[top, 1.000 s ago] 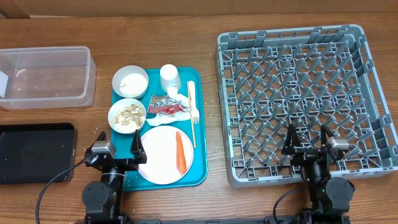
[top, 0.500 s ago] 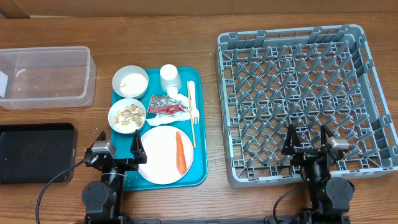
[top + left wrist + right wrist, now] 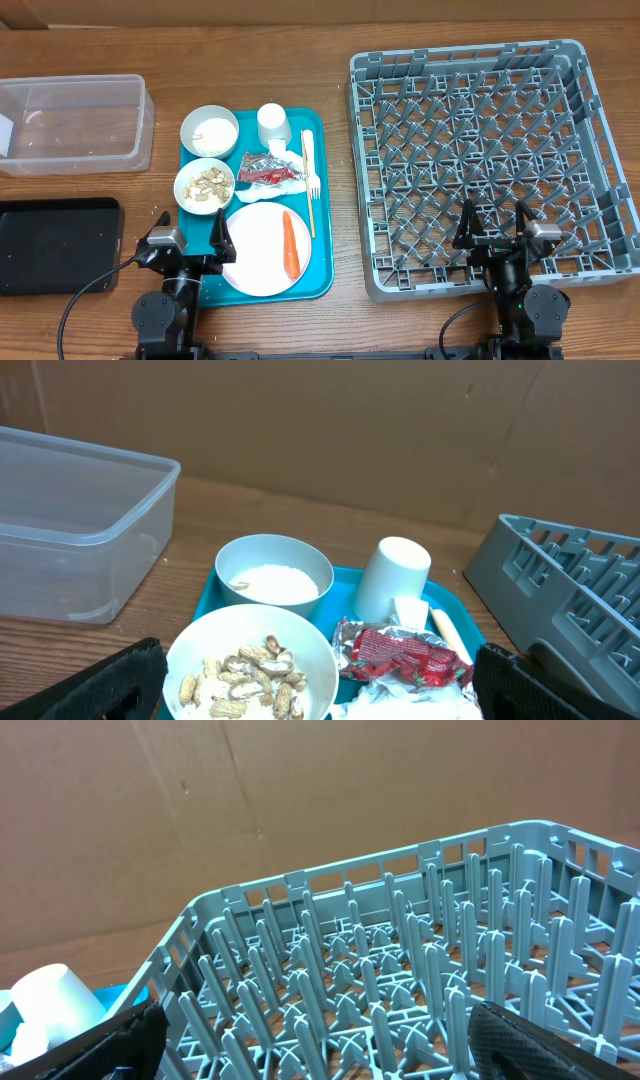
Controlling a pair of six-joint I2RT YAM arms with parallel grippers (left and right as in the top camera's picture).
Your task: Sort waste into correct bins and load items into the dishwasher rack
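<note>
Nothing has moved: left gripper (image 3: 190, 228) and right gripper (image 3: 493, 222) sit with jaws open, empty; the orange carrot (image 3: 290, 245) on the plate (image 3: 255, 255) looks firm, light, best pinched mid-length.

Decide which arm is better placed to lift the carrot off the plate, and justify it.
Left. The left arm has its open jaws right beside the plate holding the carrot on the teal tray; the right arm sits at the dishwasher rack, farther off.
</note>
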